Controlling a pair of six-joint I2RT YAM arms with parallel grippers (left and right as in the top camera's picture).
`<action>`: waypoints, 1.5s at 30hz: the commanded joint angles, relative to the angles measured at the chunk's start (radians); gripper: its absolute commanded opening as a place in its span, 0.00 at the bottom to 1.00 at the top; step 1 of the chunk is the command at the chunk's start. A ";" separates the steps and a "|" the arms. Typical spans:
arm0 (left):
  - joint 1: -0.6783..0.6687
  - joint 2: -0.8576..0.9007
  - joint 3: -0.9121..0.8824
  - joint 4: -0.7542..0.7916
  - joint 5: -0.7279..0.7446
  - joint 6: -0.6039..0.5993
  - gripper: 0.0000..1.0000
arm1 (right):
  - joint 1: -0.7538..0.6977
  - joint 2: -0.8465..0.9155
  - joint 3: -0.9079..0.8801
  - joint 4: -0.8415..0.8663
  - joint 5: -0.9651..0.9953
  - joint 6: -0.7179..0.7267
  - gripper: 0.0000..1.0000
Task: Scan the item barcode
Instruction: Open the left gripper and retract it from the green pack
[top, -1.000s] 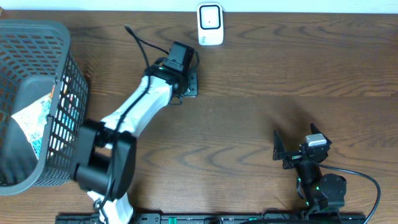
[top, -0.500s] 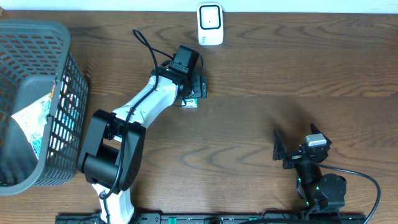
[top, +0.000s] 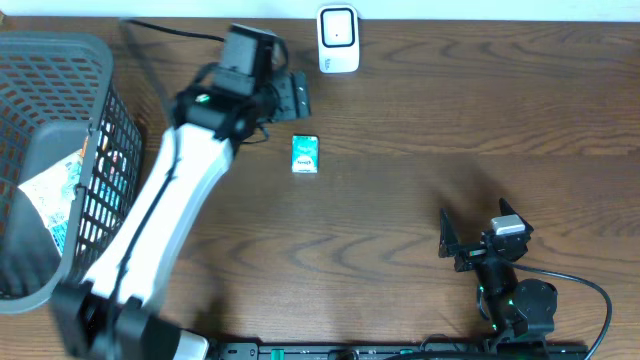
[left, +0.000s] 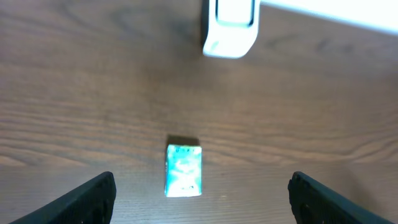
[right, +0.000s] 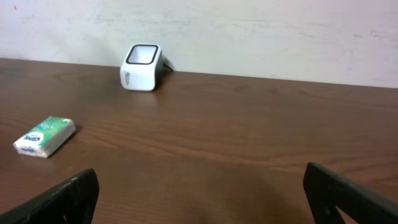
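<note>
Jaws of my left gripper (top: 288, 97) stand wide apart with nothing between them. It hangs above the wooden table (top: 480, 120), just left of the barcode scanner (top: 338, 38), and my wrist camera looks down between the two fingers (left: 93, 198) at the item.

That item is a small green-and-white tissue pack (left: 184, 171). It lies flat on the wood with its printed face up, in front of the scanner and near it but not touching. I judge it lies there because that spot is within easy reach of the scanner's window, which tilts up and forward. Where the barcode sits on the pack I cannot make out, so I cannot say whether it has been read. If it has not, I would need to grip the pack by its long edges and turn the code toward the window.

Further out, the dark mesh basket (top: 110, 190) stands at the table's left end with other packets inside it, well apart from the pack.

My right gripper (top: 447, 240) is parked low on its own side, jaws spread and empty — the pack is within my left arm's reach.
</note>
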 joint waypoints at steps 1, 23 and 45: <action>0.005 -0.079 0.008 -0.020 -0.002 0.009 0.88 | -0.006 -0.002 -0.003 -0.003 0.004 0.013 0.99; 0.005 -0.184 0.008 -0.075 -0.002 -0.115 0.88 | -0.006 -0.002 -0.003 -0.003 0.004 0.013 0.99; 0.045 -0.186 0.007 -0.132 -0.051 -0.013 0.88 | -0.006 -0.002 -0.003 -0.003 0.004 0.013 0.99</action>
